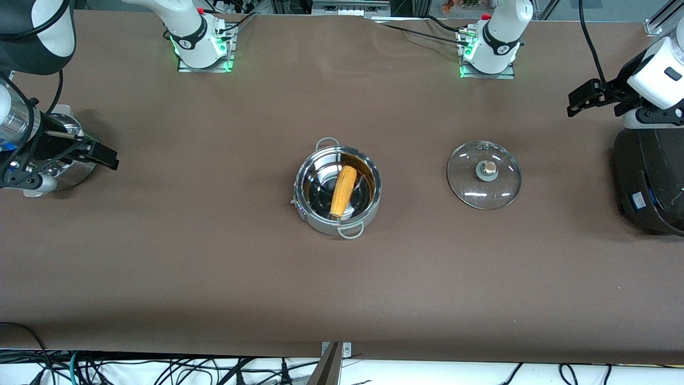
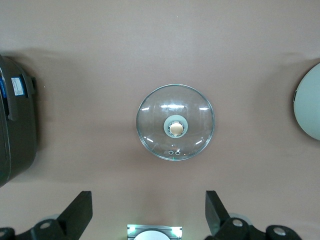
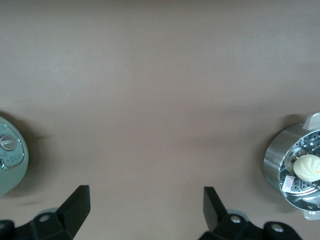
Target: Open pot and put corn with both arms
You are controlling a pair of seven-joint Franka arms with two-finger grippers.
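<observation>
The steel pot [image 1: 320, 160] stands uncovered at the table's middle. The yellow-orange corn cob [image 1: 343, 191] lies slantwise inside it. The glass lid [image 1: 484, 174] with its brass knob lies flat on the table beside the pot, toward the left arm's end; it also shows in the left wrist view [image 2: 175, 122]. My left gripper [image 1: 580, 101] is open and empty, up over bare table beside the black cooker; its open jaws show in its own view [image 2: 148, 207]. My right gripper [image 1: 104, 156] is open and empty over bare table beside the steel vessel; it also shows in its own view [image 3: 146, 205].
A big black cooker [image 1: 652, 182] stands at the left arm's end of the table [image 2: 15, 125]. A steel vessel [image 1: 75, 174] stands at the right arm's end and holds a pale bun [image 3: 307, 167]. A pale round shape [image 2: 309, 107] at each wrist view's edge lies where the pot stands.
</observation>
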